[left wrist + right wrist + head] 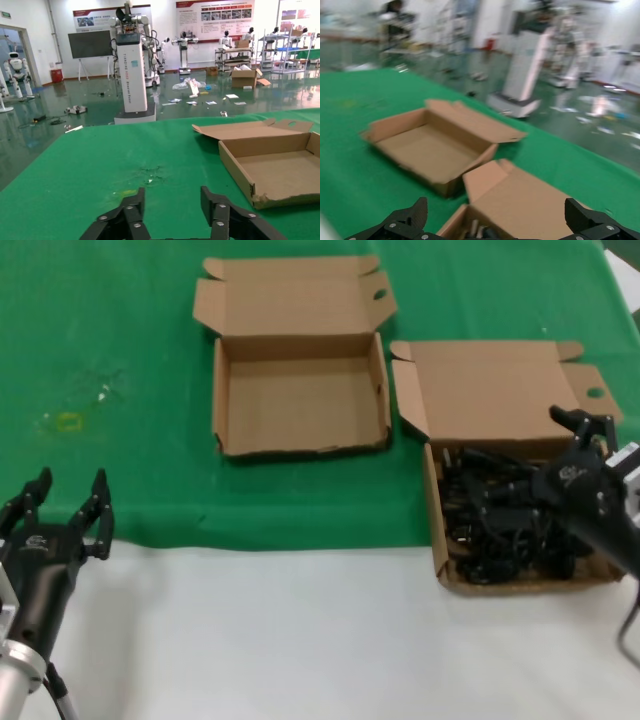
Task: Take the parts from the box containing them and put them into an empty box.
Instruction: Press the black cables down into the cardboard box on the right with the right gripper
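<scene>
The empty box [300, 405] lies open at the middle of the green cloth; it also shows in the left wrist view [235, 167] and the right wrist view [427, 145]. The box containing the parts [490, 390] lies to its right, lid back, and shows in the right wrist view [530, 200]. The parts, tangled black cords [500, 525], fill it; a few show in the right wrist view [480, 232]. My right gripper [535, 455] is open, just above the cords [495, 222]. My left gripper [68, 502] is open and empty at the near left [172, 200].
A green cloth [120, 320] covers the far part of the table, and bare white table [300, 640] lies in front. A small yellowish stain [68, 421] marks the cloth at the left. The two boxes stand close together.
</scene>
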You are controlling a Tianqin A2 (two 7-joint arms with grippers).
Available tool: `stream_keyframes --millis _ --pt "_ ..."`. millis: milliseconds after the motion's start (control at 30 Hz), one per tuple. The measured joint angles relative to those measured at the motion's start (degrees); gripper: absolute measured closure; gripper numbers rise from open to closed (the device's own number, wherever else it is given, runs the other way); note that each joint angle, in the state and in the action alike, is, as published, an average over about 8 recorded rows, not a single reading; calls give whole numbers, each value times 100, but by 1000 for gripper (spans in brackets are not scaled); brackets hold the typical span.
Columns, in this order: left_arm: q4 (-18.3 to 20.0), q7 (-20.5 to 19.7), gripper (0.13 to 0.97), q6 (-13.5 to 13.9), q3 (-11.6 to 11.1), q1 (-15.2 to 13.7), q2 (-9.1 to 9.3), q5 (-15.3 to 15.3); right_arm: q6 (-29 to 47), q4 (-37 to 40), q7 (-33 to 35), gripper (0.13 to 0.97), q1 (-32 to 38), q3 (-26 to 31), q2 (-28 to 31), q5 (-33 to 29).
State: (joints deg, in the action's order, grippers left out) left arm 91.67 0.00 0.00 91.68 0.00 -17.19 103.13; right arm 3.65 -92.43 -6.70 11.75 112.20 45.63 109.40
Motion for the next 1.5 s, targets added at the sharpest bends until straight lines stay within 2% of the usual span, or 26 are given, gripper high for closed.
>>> stream_keyframes --millis 167,233,433,767,1033,1267,1500 --pt "0 -1 665 0 0 0 0 0 987 53 -490 129 572 325 752 -446" --pt "0 -1 686 0 0 0 0 0 1448 121 -555 129 816 384 940 -634" --pt "0 -2 812 0 0 0 0 0 2886 486 -248 129 1625 484 1191 -1072" --pt "0 -2 929 0 0 0 0 -1 5333 1313 1352 129 3076 804 1137 -1415" --pt "0 -2 941 0 0 0 0 -1 6916 1994 2896 129 4022 1103 857 -1780" --pt "0 -2 953 0 0 0 0 -1 7703 2545 3937 129 4673 1406 546 -2381" --pt "0 -2 953 0 0 0 0 -1 7897 3031 4665 129 5033 1588 201 -2854"
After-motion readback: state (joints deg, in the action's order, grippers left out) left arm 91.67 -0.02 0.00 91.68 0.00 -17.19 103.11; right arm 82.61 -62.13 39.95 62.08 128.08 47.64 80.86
